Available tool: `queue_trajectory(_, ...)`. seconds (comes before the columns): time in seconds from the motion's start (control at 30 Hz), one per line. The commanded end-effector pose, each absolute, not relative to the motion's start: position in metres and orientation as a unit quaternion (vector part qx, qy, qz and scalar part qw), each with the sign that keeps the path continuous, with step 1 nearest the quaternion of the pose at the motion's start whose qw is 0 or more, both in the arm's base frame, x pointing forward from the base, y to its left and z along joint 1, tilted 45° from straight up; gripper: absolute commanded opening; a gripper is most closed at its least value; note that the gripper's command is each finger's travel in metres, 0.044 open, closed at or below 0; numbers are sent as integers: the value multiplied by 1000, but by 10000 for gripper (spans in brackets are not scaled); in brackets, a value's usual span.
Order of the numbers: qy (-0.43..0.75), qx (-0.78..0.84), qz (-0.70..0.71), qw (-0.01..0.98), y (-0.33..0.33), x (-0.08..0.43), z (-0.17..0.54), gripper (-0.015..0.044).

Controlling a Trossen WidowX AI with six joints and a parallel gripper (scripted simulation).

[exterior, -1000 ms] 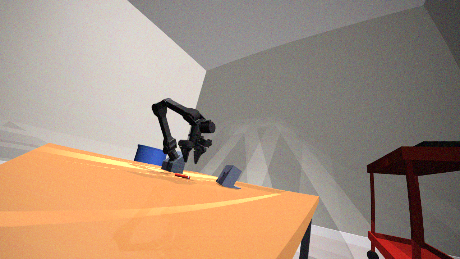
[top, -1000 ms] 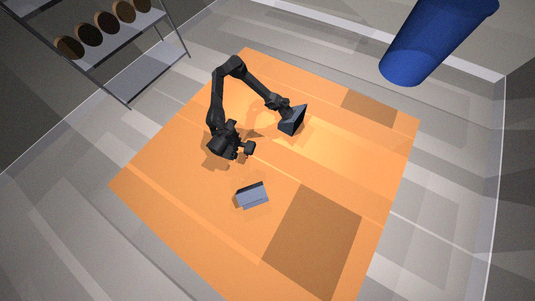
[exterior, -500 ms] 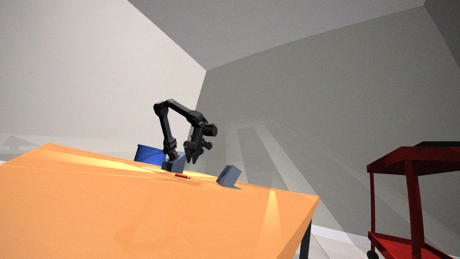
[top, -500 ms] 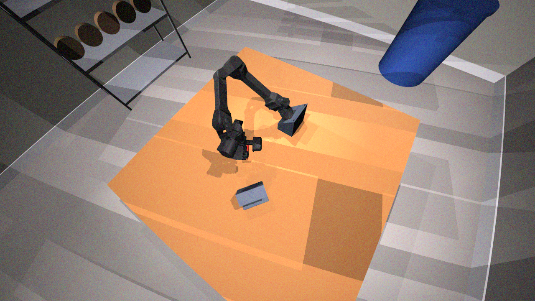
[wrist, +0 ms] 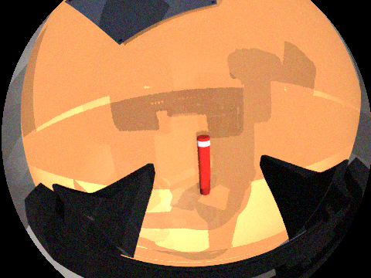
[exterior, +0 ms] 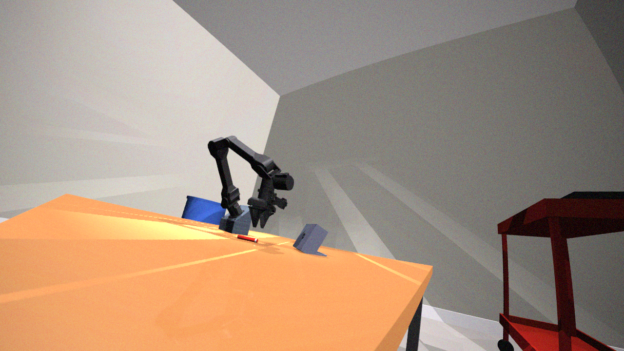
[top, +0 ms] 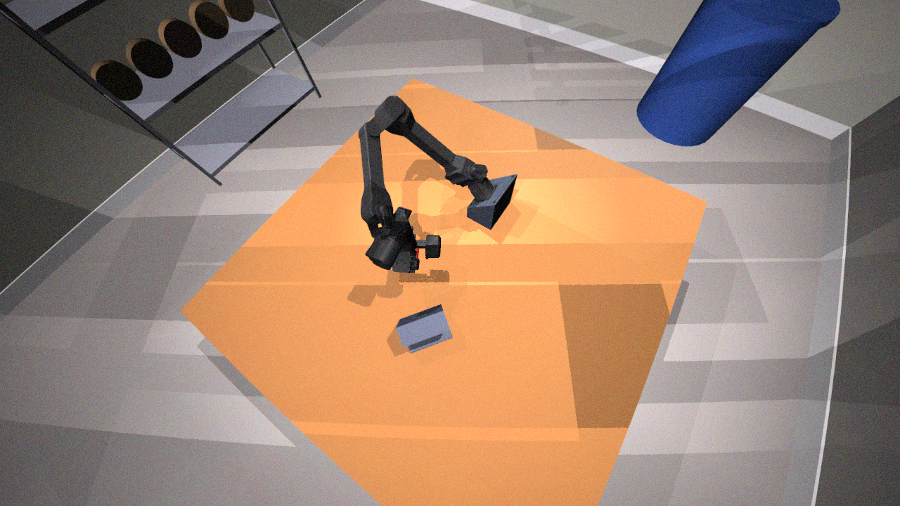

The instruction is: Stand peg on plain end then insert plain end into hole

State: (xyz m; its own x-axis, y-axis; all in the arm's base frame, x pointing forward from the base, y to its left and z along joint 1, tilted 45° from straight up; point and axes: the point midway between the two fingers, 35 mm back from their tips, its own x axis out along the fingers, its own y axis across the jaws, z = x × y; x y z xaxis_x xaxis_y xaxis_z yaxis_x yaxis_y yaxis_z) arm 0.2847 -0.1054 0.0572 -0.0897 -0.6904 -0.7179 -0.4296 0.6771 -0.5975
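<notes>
A red peg [exterior: 247, 238] [wrist: 204, 170] with a white band near one end lies flat on the orange table [top: 503, 377] [exterior: 218, 296] [wrist: 77, 69]. In the wrist view the banded end points toward the panel, and in the top view the peg is mostly hidden under the gripper. My gripper [exterior: 258, 226] [wrist: 209, 165] is open and empty, above the peg, with the peg between the lines of its two fingers. The blue-grey sloped panel [top: 425, 329] [exterior: 310, 239] [wrist: 170, 19] stands away from the peg; in the exterior view a dark hole shows on its face.
The arm's base [top: 491, 202] [exterior: 235, 223] stands on the table beyond the peg from the panel. Off the table are a blue barrel [top: 723, 75] [exterior: 203, 210], a shelf rack [top: 245, 113] with several round items, and a red cart [exterior: 562, 262].
</notes>
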Motion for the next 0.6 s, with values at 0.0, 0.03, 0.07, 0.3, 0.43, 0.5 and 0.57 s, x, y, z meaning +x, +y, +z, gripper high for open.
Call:
queue_trajectory(0.0,731,-386,-117,550,-110,282,52,440)
queue_trajectory(0.03,731,-386,-117,550,-111,282,51,440)
queue_trajectory(0.07,731,-386,-117,550,-112,282,50,440)
queue_trajectory(0.3,731,-387,-117,550,-120,281,42,440)
queue_trajectory(0.43,731,-387,-117,550,-125,280,37,440)
queue_trajectory(0.5,731,-387,-117,550,-127,279,35,440)
queue_trajectory(0.57,731,-387,-118,549,-129,279,33,440)
